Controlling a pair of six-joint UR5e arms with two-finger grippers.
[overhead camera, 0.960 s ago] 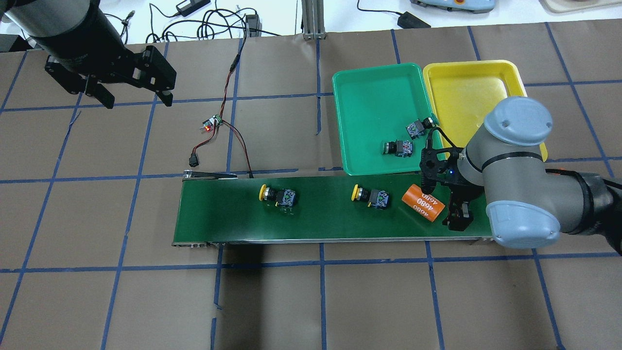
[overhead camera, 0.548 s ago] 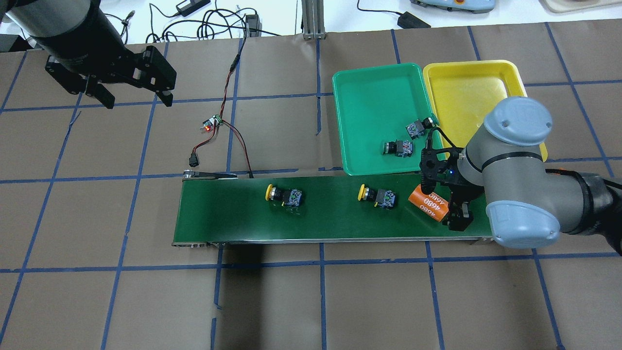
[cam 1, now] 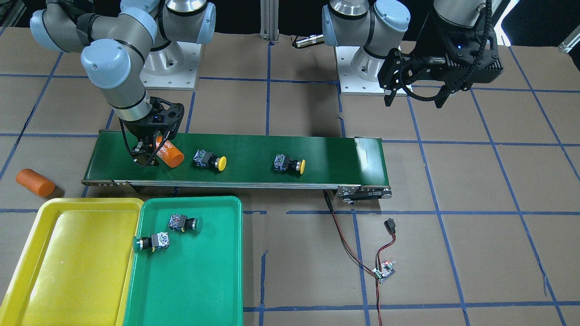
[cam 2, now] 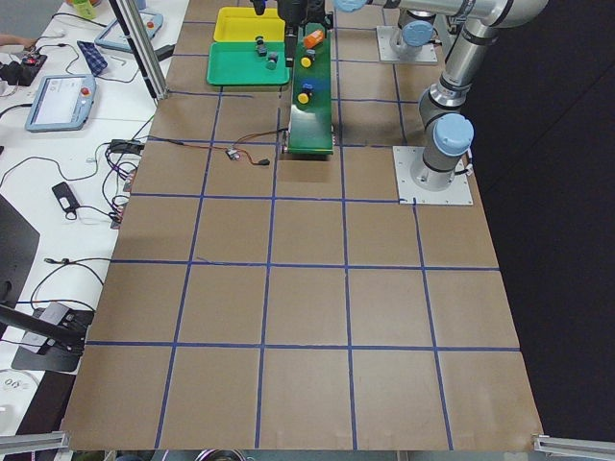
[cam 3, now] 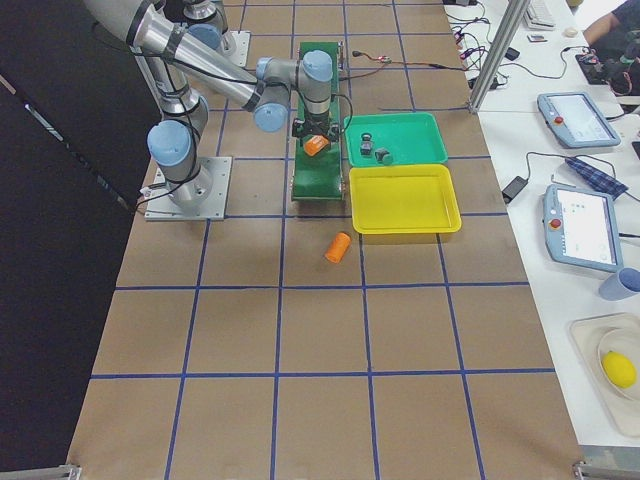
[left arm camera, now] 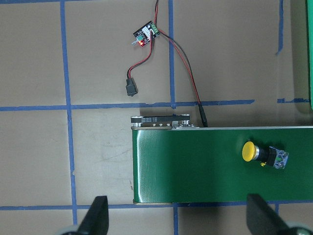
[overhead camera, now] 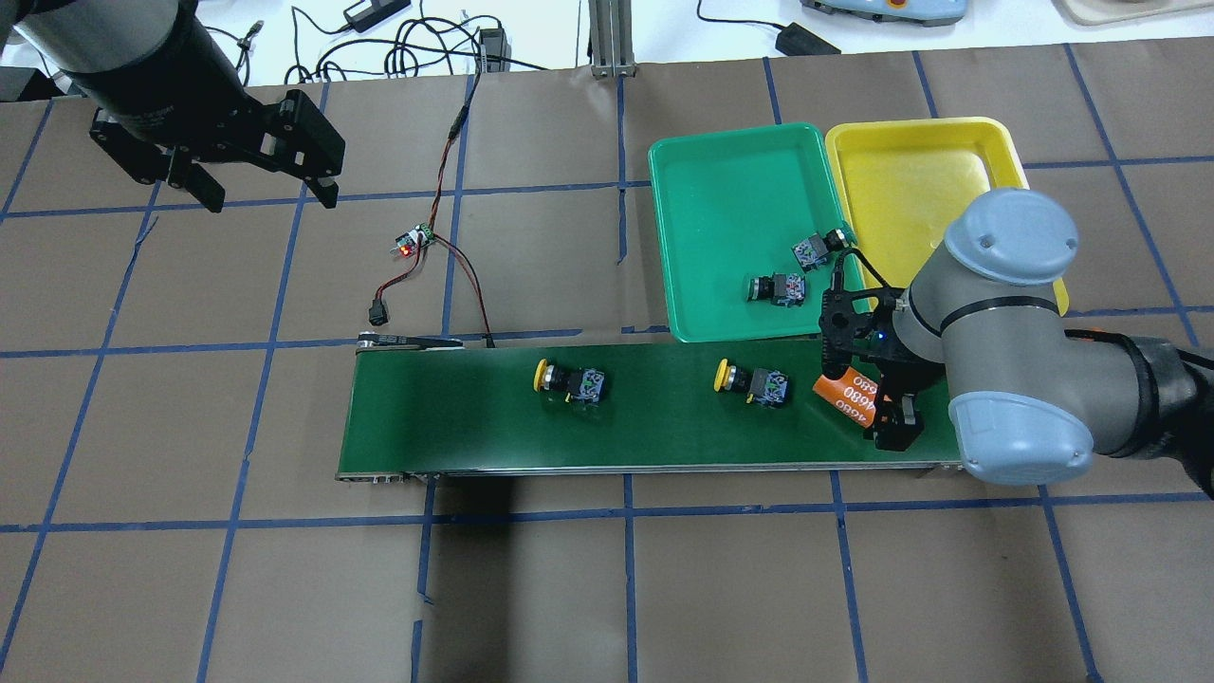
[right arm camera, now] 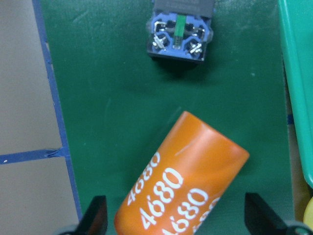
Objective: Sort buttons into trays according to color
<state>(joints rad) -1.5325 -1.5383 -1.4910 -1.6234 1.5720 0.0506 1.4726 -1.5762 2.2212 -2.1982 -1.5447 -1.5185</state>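
1. Table (overhead camera: 607,588), brown top with a blue tape grid; it bears all that we list below.
2. Conveyor belt (overhead camera: 645,436), long and dark green, set across the middle of the table.
3. Yellow tray (overhead camera: 910,180), beyond the belt's right end, side by side with the green tray and touching it. We see no button in it.
4. Green tray (overhead camera: 721,190), just beyond the belt, holding two buttons.
5. Left gripper (overhead camera: 270,194), hanging over bare table well away from the belt's left end, fingers spread wide with nothing between them.
6. Right gripper (overhead camera: 863,403), low over the belt's right end, fingers wide apart and straddling the orange cylinder. We see no pinch on it.
7. Orange cylinder (right arm camera: 186,176), marked 4680, lying tilted on the belt between those fingers.
8. Second orange cylinder (cam 1: 35,182), on the table off the belt's right end, near the yellow tray.
9. Yellow buttons, both on their sides on the belt: one (overhead camera: 754,384) just beside the marked cylinder, the other (overhead camera: 569,381) near mid-belt.
10. Green buttons, both in the green tray: one (overhead camera: 776,287) near the belt-side edge, the other (overhead camera: 820,247) against the wall next to the yellow tray.
11. Small circuit board (overhead camera: 413,242) with red and black wires, on the table beyond the belt's left end.
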